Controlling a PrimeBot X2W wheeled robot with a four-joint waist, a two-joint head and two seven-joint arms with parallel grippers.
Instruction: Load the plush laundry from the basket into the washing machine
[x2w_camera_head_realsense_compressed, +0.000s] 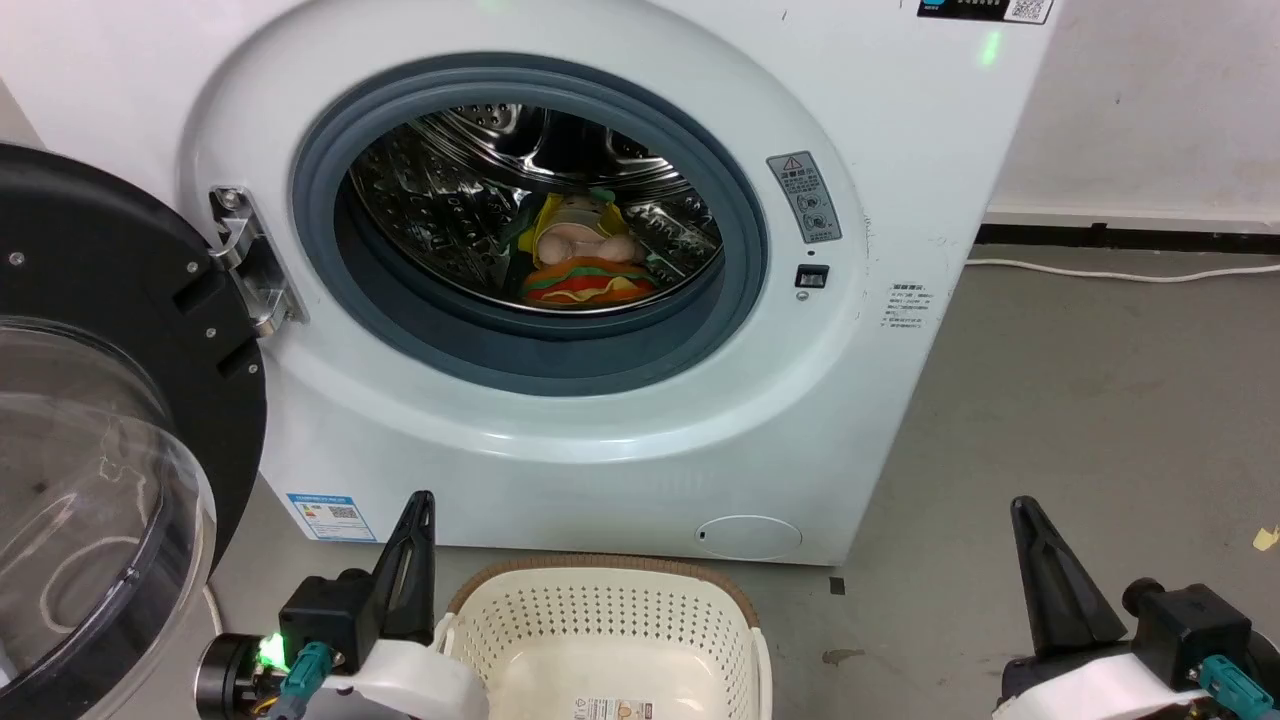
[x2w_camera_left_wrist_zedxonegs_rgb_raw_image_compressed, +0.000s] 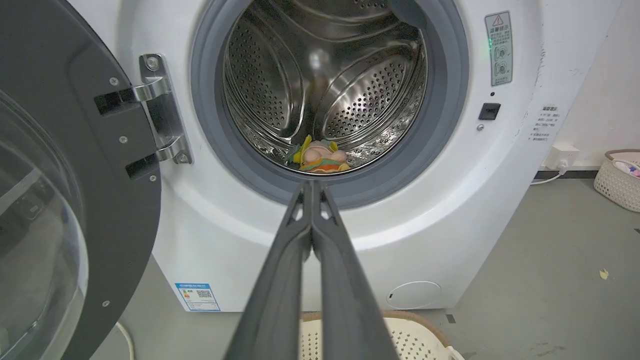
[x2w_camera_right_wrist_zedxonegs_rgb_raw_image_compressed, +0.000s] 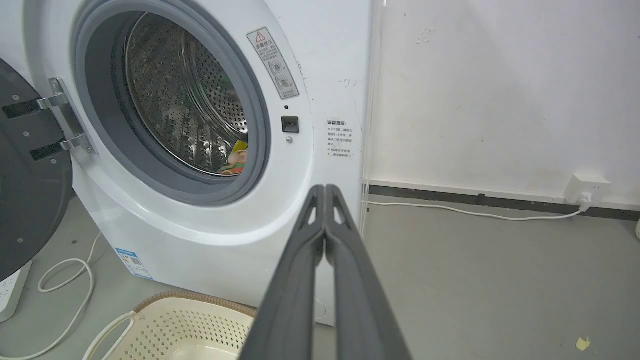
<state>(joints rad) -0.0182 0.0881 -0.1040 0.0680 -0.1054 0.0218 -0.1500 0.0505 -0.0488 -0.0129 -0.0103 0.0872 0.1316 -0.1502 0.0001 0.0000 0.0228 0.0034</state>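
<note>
Washing machine (x2w_camera_head_realsense_compressed: 620, 440) with its door (x2w_camera_head_realsense_compressed: 90, 300) swung fully open to the left, exposing the steel drum. The basket (x2w_camera_head_realsense_compressed: 600, 610) stands on the floor just before it. The plush laundry (x2w_camera_head_realsense_compressed: 585, 262) lies on the drum's bottom. The left fingers (x2w_camera_left_wrist_zedxonegs_rgb_raw_image_compressed: 282, 280) and right fingers (x2w_camera_right_wrist_zedxonegs_rgb_raw_image_compressed: 300, 280) are pressed together, gripping nothing, clear of the machine.

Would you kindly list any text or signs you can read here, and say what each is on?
Grey sticker on the washing machine: red warning triangle; wording too small.
Blue label low on its front: QR code; text blurred.
Label inside the basket: unreadable.
</note>
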